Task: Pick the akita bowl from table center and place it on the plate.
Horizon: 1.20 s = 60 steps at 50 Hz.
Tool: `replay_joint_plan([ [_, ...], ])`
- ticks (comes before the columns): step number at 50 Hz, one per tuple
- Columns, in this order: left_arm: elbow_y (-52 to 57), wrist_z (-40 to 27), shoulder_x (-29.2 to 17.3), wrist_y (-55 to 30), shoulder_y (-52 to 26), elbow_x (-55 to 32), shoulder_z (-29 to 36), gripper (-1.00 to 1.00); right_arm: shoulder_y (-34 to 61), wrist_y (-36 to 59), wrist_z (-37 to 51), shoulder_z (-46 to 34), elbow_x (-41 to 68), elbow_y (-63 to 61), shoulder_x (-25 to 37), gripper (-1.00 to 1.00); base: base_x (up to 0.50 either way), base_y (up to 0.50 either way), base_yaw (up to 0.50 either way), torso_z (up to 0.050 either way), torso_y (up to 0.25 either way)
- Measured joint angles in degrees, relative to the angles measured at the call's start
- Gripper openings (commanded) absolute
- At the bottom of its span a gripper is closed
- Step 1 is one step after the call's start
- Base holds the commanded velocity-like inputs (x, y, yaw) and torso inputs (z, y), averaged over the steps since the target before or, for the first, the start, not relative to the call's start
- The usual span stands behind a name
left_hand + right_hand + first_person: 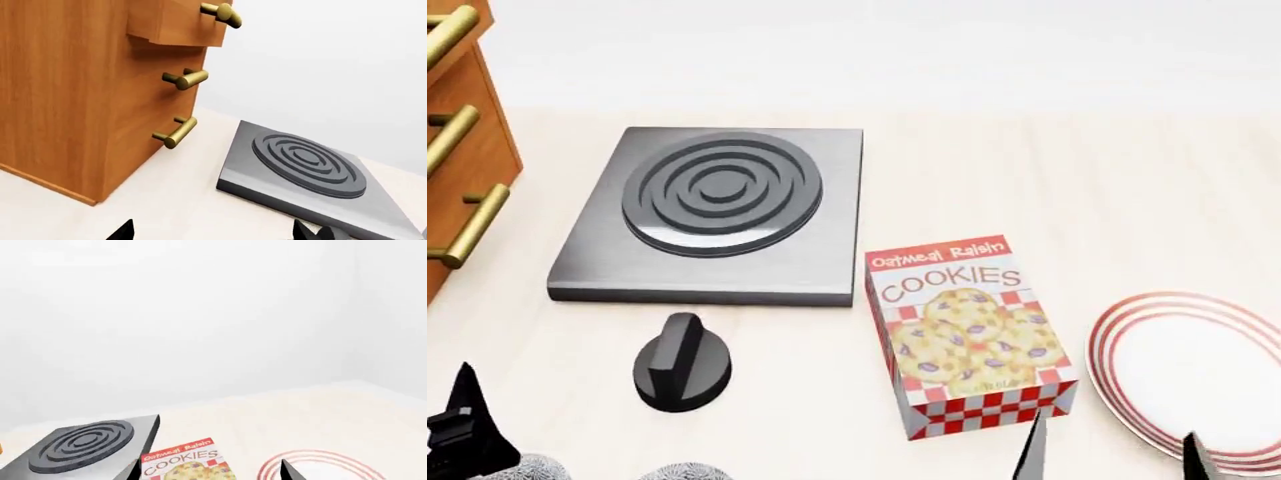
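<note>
Right gripper [1114,450] open, empty, over table near edge

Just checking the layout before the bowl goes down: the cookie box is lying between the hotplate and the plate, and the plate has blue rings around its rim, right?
Not quite. The plate's rings are red, not blue, as the head view shows. The rest holds: the cookie box lies between the hotplate and the plate.
</note>
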Motion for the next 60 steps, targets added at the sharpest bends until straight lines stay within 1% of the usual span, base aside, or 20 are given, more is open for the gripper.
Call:
replay_joint_plan([
  [6, -1.06, -0.55, -0.63, 0.82, 0.14, -0.48, -1.84, 1.00, 6.91, 9.69, -1.28, -5.12, 3.36, -1.42, 1.71, 1.00, 0.00, 0.00, 0.00, 0.000, 0.000],
  [15, -2.40, -1.46, -1.45, 1.95, 0.31, -1.03, -4.35, 1.00, 16.41, 20.89, -3.29, -8.97, 10.72, -0.02, 1.66, 1.00, 0.00, 0.00, 0.00, 0.000, 0.000],
  [20, -3.07, -1.83, -1.74, 2.51, 0.43, -1.19, -5.26, 1.00, 21.17, 26.46, -3.74, -9.70, 15.37, 1.53, 0.95, 1.00, 0.00, 0.00, 0.00, 0.000, 0.000],
  [28, -4.59, -2.07, -1.85, 3.82, 0.53, -0.97, -5.91, 1.00, 26.77, 33.69, -2.85, -7.60, 24.68, 4.84, -1.68, 1.00, 0.00, 0.00, 0.00, 0.000, 0.000],
  [37, -5.54, -2.30, -1.96, 4.89, 0.73, -1.18, -6.65, 1.00, 29.14, 38.51, -1.83, -6.47, 31.22, 8.12, -3.45, 1.00, 0.00, 0.00, 0.00, 0.000, 0.000],
  [46, -6.24, -2.51, -2.02, 6.05, 1.11, -1.23, -7.23, 1.00, 29.87, 43.28, 0.35, -6.29, 35.69, 9.84, -3.30, 1.00, 0.00, 0.00, 0.00, 0.000, 0.000],
  [53, -6.76, -2.61, -2.03, 6.74, 1.43, -1.35, -7.54, 1.00, 30.21, 46.71, 2.47, -6.44, 38.10, 10.44, -2.52, 1.00, 0.00, 0.00, 0.00, 0.000, 0.000],
  [60, -6.93, -2.55, -2.08, 7.01, 1.86, -2.31, -8.25, 1.00, 31.02, 47.77, 2.51, -7.51, 37.99, 13.47, -1.94, 1.00, 0.00, 0.00, 0.00, 0.000, 0.000],
])
